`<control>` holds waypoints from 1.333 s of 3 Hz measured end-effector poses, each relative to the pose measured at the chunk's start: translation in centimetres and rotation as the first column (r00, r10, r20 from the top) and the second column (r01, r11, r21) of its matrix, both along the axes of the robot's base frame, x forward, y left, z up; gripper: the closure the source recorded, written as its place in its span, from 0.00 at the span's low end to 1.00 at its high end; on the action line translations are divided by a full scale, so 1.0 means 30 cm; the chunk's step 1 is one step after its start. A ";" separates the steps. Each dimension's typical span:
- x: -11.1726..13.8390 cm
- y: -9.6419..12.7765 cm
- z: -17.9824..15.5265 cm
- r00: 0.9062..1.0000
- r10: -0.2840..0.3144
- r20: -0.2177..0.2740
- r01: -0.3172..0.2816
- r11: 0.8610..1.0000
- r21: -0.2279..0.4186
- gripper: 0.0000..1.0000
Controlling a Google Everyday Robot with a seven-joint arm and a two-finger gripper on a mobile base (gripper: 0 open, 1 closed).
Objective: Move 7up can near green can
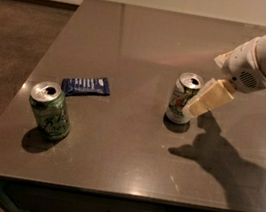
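Dark countertop (149, 40), brown floor at left. 7up can (182, 98) stands upright right of centre; green can (50, 110) also upright, well apart at the near left. Gripper (206, 100) comes in from the right, angled down, its tip just beside the 7up can's right side — touching or not, cannot tell, but it is open. Key relation: the can lies directly left of the gripper, long axis vertical, and the target sits farther left and nearer. Blue packet (85, 86) lies flat just far of that line — likely clear of the path.
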State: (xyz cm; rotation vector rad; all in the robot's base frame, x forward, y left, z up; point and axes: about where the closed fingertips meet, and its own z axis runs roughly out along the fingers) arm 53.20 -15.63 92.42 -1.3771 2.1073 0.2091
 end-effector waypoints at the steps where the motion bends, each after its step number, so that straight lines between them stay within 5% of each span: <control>1: 0.003 0.043 -0.031 1.000 0.019 -0.002 -0.019 0.999 0.040 0.00; 2: 0.008 0.077 -0.055 0.999 0.039 -0.006 -0.039 0.997 0.067 0.00; 4: 0.013 0.119 -0.067 0.997 0.080 -0.007 -0.079 0.992 0.102 0.41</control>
